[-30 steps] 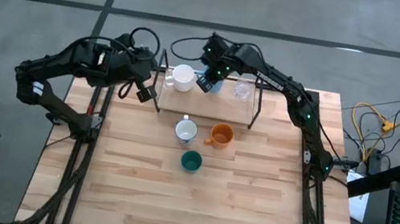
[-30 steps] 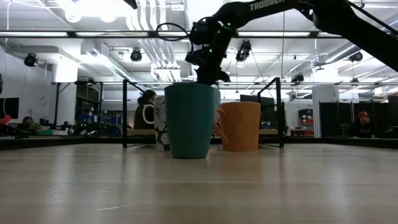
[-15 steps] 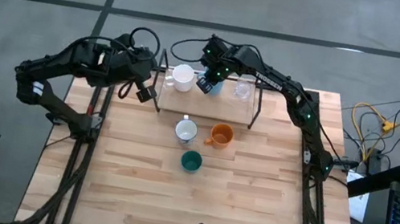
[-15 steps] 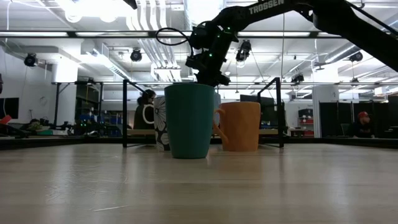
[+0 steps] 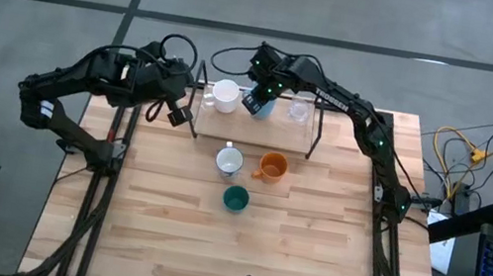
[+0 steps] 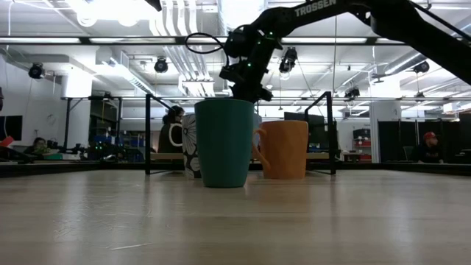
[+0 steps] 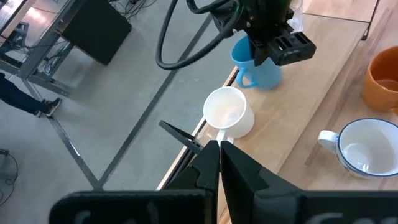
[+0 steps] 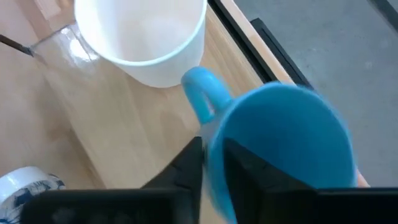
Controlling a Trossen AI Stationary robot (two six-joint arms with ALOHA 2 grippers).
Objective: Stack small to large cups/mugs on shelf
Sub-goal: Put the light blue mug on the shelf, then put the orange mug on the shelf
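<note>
The shelf (image 5: 253,131) stands at the table's far edge. On it are a white cup (image 5: 225,95), a light blue mug (image 5: 266,108) and a clear glass (image 5: 299,112). My right gripper (image 5: 255,101) is over the shelf, starting to open on the light blue mug (image 8: 280,143). My left gripper (image 5: 176,112) hovers left of the shelf with its fingers shut (image 7: 219,155) and empty. A whitish mug with a handle (image 5: 228,161), an orange mug (image 5: 271,167) and a dark teal cup (image 5: 235,197) stand on the table in front of the shelf. My right gripper is opening around the light blue mug's rim wall (image 8: 211,155) beside the handle (image 8: 199,93), one finger outside (image 8: 186,168) and one inside the mug (image 8: 244,167). The fingers come from above, pointing down. The mug is upright; whether its base rests on the shelf I cannot tell.
The shelf's black wire frame has upright loops at its ends (image 5: 201,85) (image 5: 318,120). In the low view the teal cup (image 6: 224,143) and orange mug (image 6: 283,149) hide most of the shelf. People sit in the room behind (image 6: 429,147).
My right gripper has barely moved and is starting to open around the light blue mug at the shelf; the mug stays in about the same place beside the white cup.
</note>
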